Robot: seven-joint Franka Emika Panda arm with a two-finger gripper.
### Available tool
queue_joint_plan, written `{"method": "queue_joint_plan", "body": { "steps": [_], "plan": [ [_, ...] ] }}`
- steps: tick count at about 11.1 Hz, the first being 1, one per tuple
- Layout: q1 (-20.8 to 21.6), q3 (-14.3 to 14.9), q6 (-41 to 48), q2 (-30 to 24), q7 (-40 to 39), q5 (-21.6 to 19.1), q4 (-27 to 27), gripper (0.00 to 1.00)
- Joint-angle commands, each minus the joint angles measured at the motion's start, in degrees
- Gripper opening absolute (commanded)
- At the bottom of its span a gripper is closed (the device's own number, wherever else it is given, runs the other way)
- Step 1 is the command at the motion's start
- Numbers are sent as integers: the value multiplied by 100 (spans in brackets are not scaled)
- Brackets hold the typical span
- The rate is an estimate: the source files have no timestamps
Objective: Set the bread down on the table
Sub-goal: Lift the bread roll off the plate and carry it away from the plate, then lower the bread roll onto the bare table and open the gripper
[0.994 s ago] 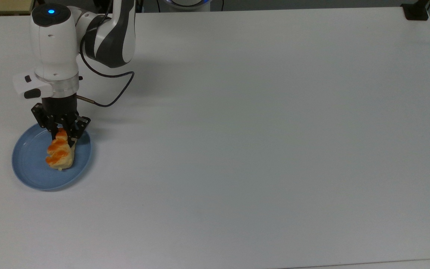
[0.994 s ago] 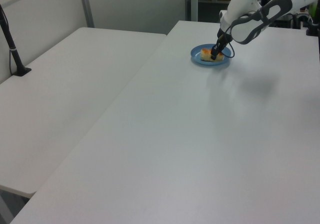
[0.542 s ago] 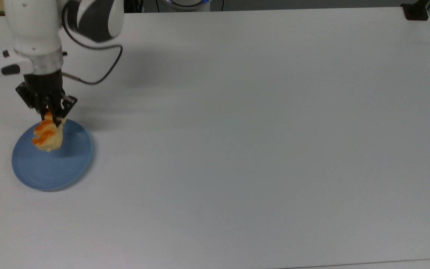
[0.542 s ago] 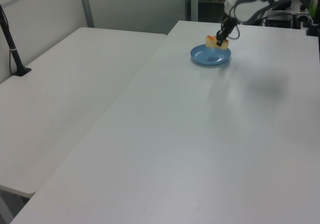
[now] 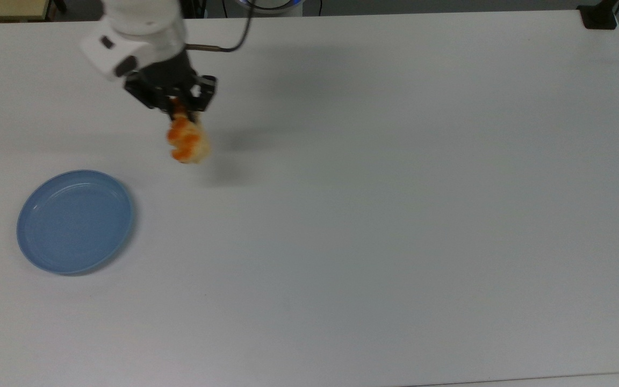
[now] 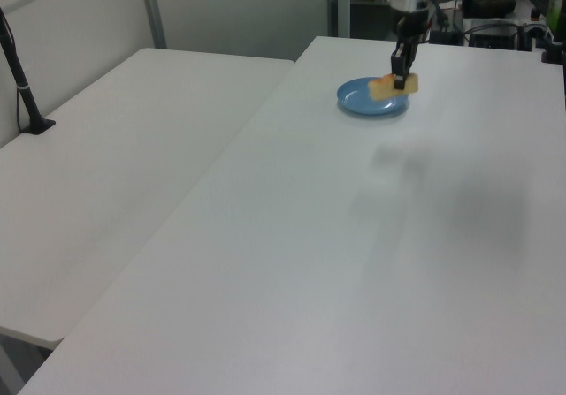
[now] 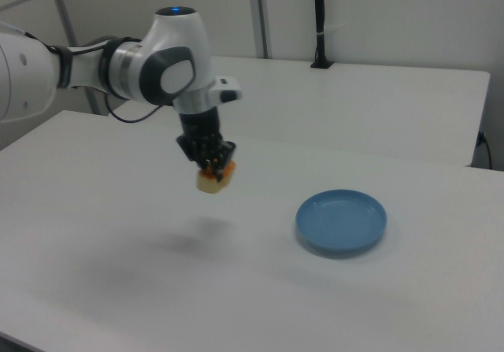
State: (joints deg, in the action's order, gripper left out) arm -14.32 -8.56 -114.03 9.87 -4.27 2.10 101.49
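The gripper pinches the bread, which has left the plate. It now hangs above the table, at two o'clock from the plate in the top view.

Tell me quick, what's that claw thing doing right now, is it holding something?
Gripper: closed on the bread, holding it in the air above the table, off the blue plate.
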Motion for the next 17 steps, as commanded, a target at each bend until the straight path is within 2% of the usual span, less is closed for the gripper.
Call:
{"method": "queue_joint_plan", "body": {
  "steps": [1, 4, 6, 7, 8, 9, 10, 14, 17],
  "plan": [
    [436, -550, -171, 189, 1083, 71, 135, 28],
    [956, -559, -961, 874, 2058, 798, 144, 28],
    [1063, -559, -1314, 1191, 2674, 1317, 152, 28],
    [1124, -559, -1402, 1306, 2790, 1415, 152, 28],
    [1134, -559, -1412, 1324, 2800, 1425, 135, 38],
    [1116, -559, -1386, 1316, 2809, 1416, 126, 86],
    [1125, -559, -1342, 1289, 2800, 1416, 117, 100],
    [1029, -559, -702, 930, 2800, 1408, 91, 100],
    [670, -550, 9, 395, 2722, 1337, -76, 100]
  ]
}}
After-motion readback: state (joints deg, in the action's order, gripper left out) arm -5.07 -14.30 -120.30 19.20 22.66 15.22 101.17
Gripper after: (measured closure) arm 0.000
